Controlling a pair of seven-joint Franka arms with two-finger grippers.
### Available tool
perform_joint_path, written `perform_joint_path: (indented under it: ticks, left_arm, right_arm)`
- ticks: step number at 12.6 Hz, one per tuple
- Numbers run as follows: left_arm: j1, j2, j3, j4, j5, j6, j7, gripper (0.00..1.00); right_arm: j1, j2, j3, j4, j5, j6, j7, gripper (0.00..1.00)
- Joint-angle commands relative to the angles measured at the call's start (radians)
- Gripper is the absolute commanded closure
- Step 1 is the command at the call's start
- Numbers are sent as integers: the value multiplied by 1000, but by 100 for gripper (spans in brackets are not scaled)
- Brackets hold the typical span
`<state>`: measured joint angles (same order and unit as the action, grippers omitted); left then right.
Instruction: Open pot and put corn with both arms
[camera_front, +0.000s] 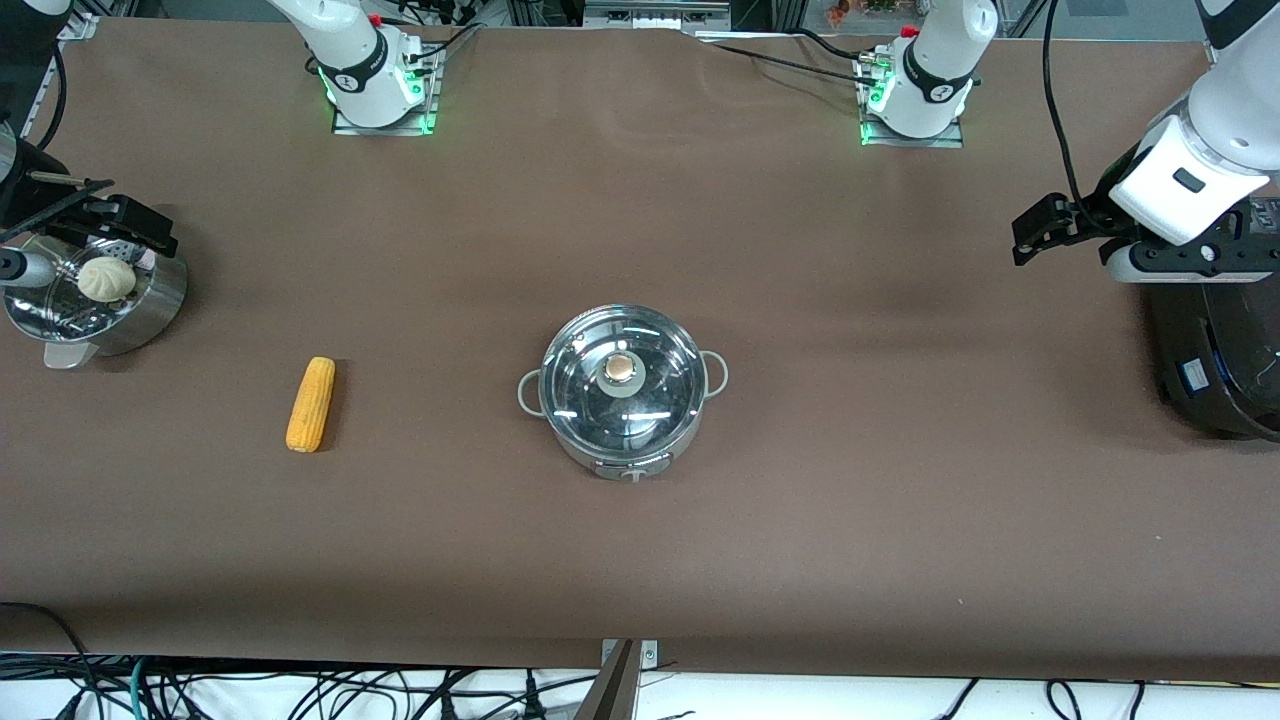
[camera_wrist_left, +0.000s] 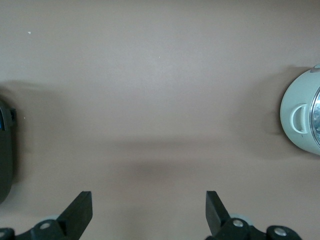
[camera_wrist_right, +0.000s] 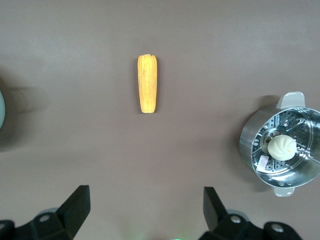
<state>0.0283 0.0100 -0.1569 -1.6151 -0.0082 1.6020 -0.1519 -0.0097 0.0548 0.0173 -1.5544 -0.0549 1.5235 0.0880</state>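
The steel pot (camera_front: 600, 440) stands mid-table with its glass lid (camera_front: 580, 375) on, tan knob on top. The corn (camera_front: 311, 404) lies on the table toward the right arm's end, apart from the pot. My left gripper (camera_front: 1024, 238) is open and empty over bare table by the black cooker; the left wrist view shows its spread fingers (camera_wrist_left: 80, 212) and the pot's edge (camera_wrist_left: 297, 117). My right gripper (camera_front: 160, 232) is open and empty above the steamer basket; the right wrist view shows its fingers (camera_wrist_right: 76, 205) wide apart and the corn (camera_wrist_right: 147, 83).
A perforated steel steamer basket (camera_front: 165, 300) with a white bun (camera_front: 106, 279) stands at the right arm's end, also in the right wrist view (camera_wrist_right: 248, 142). A large black cooker (camera_front: 1215, 370) stands at the left arm's end.
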Motion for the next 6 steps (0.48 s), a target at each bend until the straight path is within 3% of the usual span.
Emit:
perform_joint_path:
  ticks: [1,6]
  left_arm:
    - [4,18,-24,47,-4,-25,8,0]
    - [-4,24,-32,55,-4,-25,6,0]
  right_arm:
    - [-7,7,3,24,15,-3,-8,0]
    - [-7,8,3,27,12,-5,-16,0]
